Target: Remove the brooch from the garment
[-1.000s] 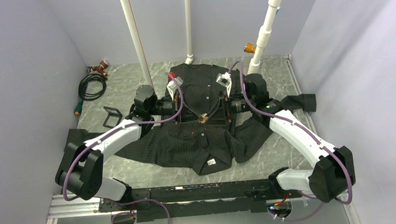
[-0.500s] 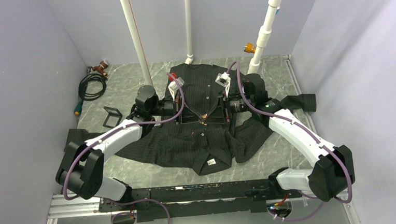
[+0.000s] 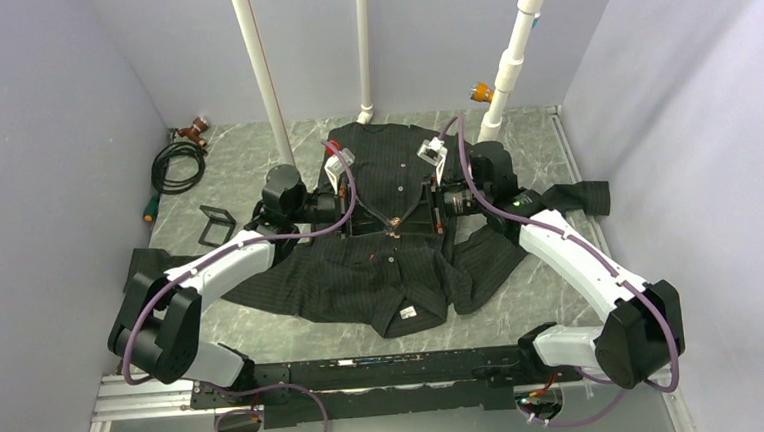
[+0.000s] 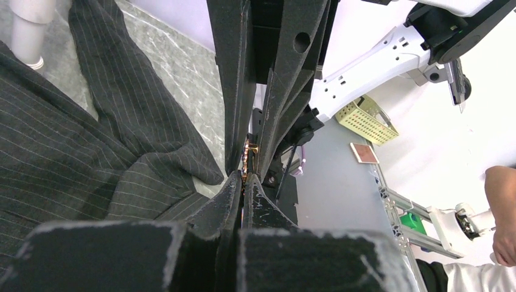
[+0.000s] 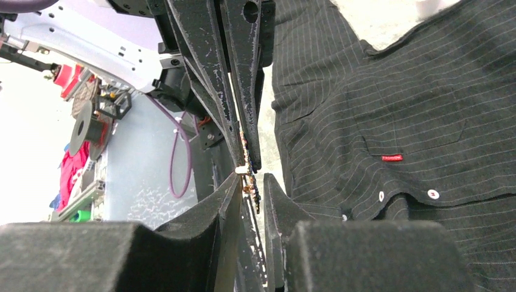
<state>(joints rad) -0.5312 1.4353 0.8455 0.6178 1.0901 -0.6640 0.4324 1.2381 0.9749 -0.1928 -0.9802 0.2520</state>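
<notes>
Pale lilac walls (image 3: pixel 43 147) close in a grey-green marbled table (image 3: pixel 245 164), with three white pipes (image 3: pixel 261 73) rising at the back. A black pinstriped shirt (image 3: pixel 341 274) lies spread across the middle, its collar and white label (image 3: pixel 409 313) toward the arms' bases and its sleeves out to either side. Both arms reach in from the sides, and their fingers meet tip to tip above the shirt front.

The brooch (image 5: pixel 246 173) sits at that meeting point, a small gold-glinting piece held in the air above the cloth. The left gripper (image 4: pixel 243 181) has its fingers pressed almost together, pinching the brooch at their tips. The right gripper (image 5: pixel 251 182) faces it with a narrow gap between its fingers and the brooch in that gap — whether its pads press on the pin I cannot tell.

In the right wrist view a small red tag (image 5: pixel 392 157) and white buttons (image 5: pixel 432 194) show on the shirt off to one side. A coiled black cable (image 3: pixel 177 168) and a small black square frame (image 3: pixel 216 226) lie on the table to the left of the shirt.
</notes>
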